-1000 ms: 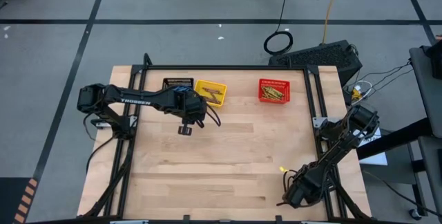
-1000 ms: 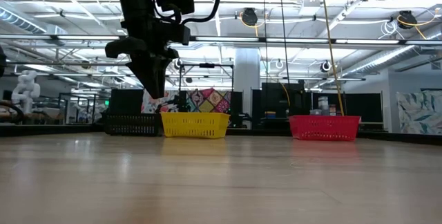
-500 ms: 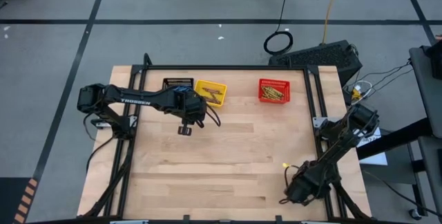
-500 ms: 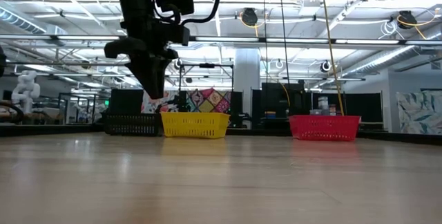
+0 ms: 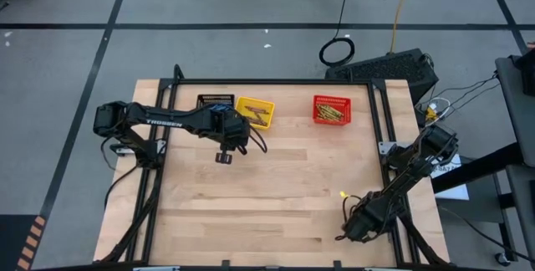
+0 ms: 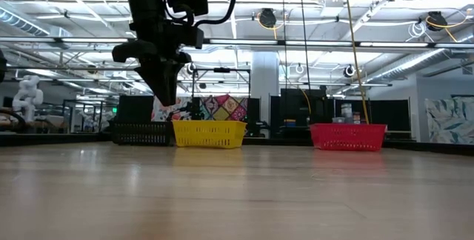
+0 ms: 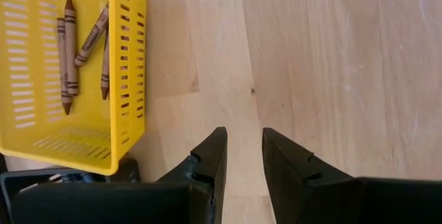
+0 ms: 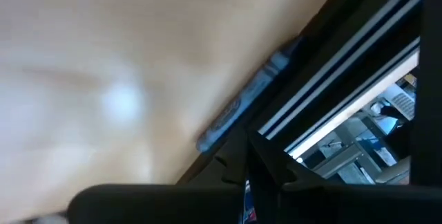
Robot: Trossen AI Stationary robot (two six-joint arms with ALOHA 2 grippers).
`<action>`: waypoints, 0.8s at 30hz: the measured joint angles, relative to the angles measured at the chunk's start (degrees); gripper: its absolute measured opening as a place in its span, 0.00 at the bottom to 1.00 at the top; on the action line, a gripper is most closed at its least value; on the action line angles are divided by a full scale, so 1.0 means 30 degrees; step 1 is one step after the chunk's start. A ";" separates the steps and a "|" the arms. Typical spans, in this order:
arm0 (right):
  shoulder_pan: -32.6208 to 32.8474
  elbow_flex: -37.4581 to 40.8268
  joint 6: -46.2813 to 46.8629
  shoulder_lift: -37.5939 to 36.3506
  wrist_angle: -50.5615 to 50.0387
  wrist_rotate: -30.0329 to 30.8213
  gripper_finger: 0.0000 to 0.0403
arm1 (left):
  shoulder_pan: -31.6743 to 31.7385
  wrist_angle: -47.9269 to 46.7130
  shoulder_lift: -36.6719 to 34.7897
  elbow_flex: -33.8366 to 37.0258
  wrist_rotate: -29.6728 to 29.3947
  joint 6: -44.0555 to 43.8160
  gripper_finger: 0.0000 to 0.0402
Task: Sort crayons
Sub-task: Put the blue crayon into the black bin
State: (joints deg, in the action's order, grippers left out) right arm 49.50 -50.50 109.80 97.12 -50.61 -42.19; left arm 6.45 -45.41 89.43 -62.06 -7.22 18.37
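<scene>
Right gripper (image 5: 342,236), clenched low at the worktop's (image 5: 276,196) near right edge beside a blue crayon (image 8: 238,110) lying against the frame rail; left gripper (image 7: 242,156), parted and empty, beside yellow basket (image 7: 131,72); advise unclenching before descending squarely.

Glossy wood table (image 5: 276,187), plastic mesh basket (image 7: 131,58)

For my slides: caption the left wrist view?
Left claw, empty, hovers over bare table beside yellow basket holding brown crayons.
</scene>
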 joint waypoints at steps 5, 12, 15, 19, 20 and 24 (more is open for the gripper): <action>-0.0081 0.0609 0.0097 0.0000 0.0694 0.0029 0.00 | -0.0003 -0.0044 0.0000 0.0000 0.0000 0.0000 0.21; -0.0109 0.1339 0.0195 0.0000 0.1853 0.0044 0.00 | -0.0001 -0.0044 0.0000 0.0000 0.0000 0.0005 0.21; -0.0117 0.1531 0.0223 0.0000 0.1773 -0.0022 0.00 | 0.0004 -0.0044 0.0000 0.0000 0.0000 0.0000 0.21; -0.0124 0.1538 0.0287 0.0000 0.1740 -0.0641 0.00 | 0.0004 -0.0036 0.0000 0.0000 0.0000 0.0007 0.21; -0.0124 0.1538 0.0281 0.0000 0.1741 -0.0842 0.00 | 0.0000 -0.0038 0.0007 0.0000 -0.0004 0.0007 0.21; -0.0124 0.1538 0.0189 0.0000 0.1727 -0.0887 0.00 | 0.0004 -0.0036 0.0007 0.0000 -0.0007 0.0007 0.21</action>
State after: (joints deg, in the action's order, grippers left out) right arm 49.12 -45.89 110.36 97.12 -45.43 -44.86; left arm 6.46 -45.52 89.45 -62.06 -7.25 18.39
